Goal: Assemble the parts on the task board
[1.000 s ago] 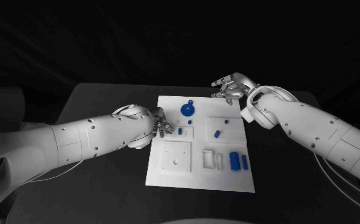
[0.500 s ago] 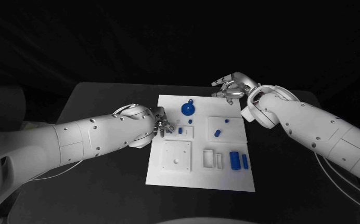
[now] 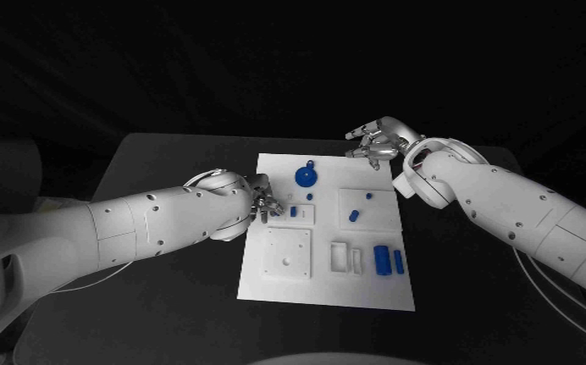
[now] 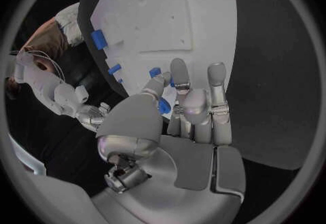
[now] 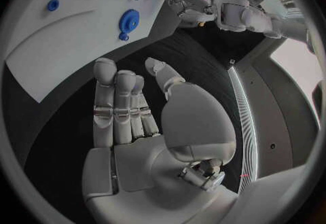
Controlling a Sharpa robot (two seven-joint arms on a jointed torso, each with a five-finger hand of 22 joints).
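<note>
The white task board [image 3: 328, 238] lay flat in the middle of the black table [image 3: 171, 162]. The left hand [image 3: 262, 201] was at the board's left edge, and in the left wrist view its thumb and a finger pinched a small blue part [image 4: 163, 106] just over the board's surface, one of the other fingers [image 4: 217, 93] curled in and another stretched out straight beside it. The right hand [image 3: 378, 142] was off the board's far right corner, above the table; the right wrist view showed it holding nothing, its fingers [image 5: 116, 104] straight and close together and its thumb spread to the side.

On the board, a round blue disc with a small knob [image 3: 306, 178] sat near the far edge. A short blue peg [image 3: 295, 211] stood in a white frame beside the left hand. Two small blue pieces [image 3: 354, 216] sat on the raised square plate on the right side. Two long blue bars [image 3: 389, 262] lay side by side near the board's right edge, next to a pair of empty white rectangular frames [image 3: 345, 258]. A white square plate with holes [image 3: 288, 254] occupied the near left of the board.
</note>
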